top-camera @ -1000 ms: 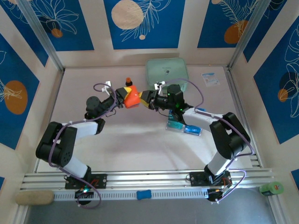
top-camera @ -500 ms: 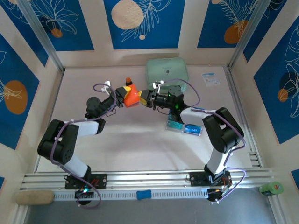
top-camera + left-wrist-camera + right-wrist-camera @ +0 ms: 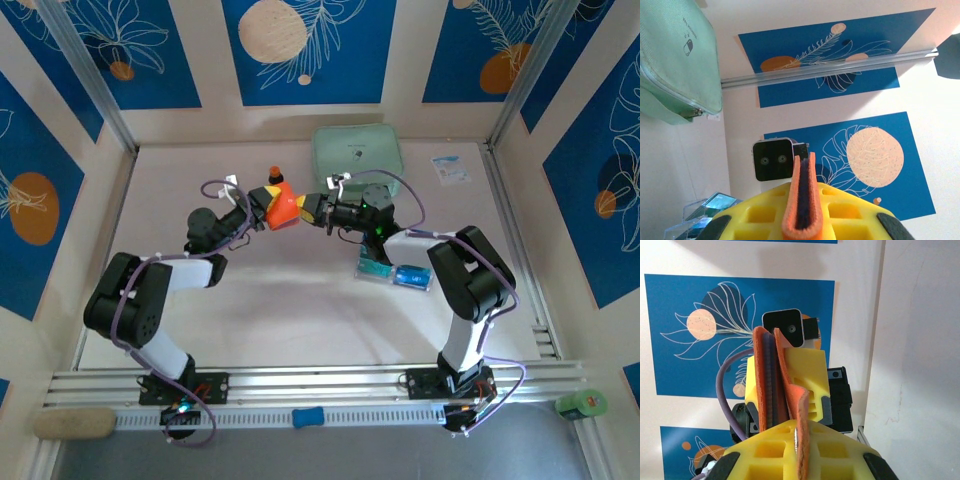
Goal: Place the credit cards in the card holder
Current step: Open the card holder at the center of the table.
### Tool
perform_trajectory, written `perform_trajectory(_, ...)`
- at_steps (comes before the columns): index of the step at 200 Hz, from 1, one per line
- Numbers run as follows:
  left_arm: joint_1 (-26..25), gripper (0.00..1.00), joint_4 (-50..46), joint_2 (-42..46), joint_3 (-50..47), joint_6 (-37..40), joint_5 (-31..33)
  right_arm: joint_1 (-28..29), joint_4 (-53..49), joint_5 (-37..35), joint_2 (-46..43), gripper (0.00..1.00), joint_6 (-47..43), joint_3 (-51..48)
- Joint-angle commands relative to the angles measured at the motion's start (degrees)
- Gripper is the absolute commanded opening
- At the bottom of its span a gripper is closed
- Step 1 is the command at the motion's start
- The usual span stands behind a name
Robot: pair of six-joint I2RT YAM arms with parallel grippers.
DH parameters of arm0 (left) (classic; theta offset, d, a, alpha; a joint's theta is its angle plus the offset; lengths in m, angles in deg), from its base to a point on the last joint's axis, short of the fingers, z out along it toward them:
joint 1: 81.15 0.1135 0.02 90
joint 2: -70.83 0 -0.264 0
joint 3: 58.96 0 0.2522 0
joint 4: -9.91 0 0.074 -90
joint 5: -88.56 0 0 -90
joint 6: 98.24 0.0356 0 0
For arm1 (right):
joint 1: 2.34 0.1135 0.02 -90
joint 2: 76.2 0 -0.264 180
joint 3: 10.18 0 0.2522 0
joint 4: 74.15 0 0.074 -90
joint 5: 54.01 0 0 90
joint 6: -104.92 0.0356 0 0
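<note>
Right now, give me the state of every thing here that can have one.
card holder: held up between both tools, flaps parted.
left tool: shut on card holder.
right tool: shut on card holder flap.
credit cards: lying in clear tray.
green case: zipped closed.

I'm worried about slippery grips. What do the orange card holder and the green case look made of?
The card holder looks like soft matte leather or imitation leather: its thin flaps bend, with darker layers inside. The green case looks like finely textured fabric or faux leather, with a zip along its edge.
</note>
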State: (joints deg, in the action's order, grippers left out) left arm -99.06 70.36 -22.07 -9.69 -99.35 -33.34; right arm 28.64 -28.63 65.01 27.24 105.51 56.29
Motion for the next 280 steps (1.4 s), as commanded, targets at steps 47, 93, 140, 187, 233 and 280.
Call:
perform_trajectory(47,-1.30,0.55,-2.53,0.10,0.83,5.40,-1.57,-0.66,1.87,1.53,-2.92,0.00,-1.11,-5.77)
perform_trajectory(93,-0.73,1.00,-6.28,1.48,-0.78,8.52,-1.88,-0.66,2.13,-0.15,-3.72,0.00,-2.08,-9.52)
perform_trajectory(140,-0.15,1.00,-24.39,8.43,-0.96,20.08,-1.56,-0.40,3.84,-2.00,-3.63,0.00,-1.99,-12.90)
perform_trajectory(187,-0.32,1.00,-53.81,17.20,3.89,36.67,2.99,0.45,4.76,-3.73,-3.18,0.00,-1.97,-14.55)
perform_trajectory(233,-2.14,1.00,-76.19,20.35,10.05,48.35,11.38,2.02,6.93,-6.42,-1.39,0.00,-1.74,-16.38)
perform_trajectory(280,-7.09,1.00,-86.91,19.79,14.96,56.54,19.07,3.55,11.63,-8.65,2.87,0.00,-0.72,-17.63)
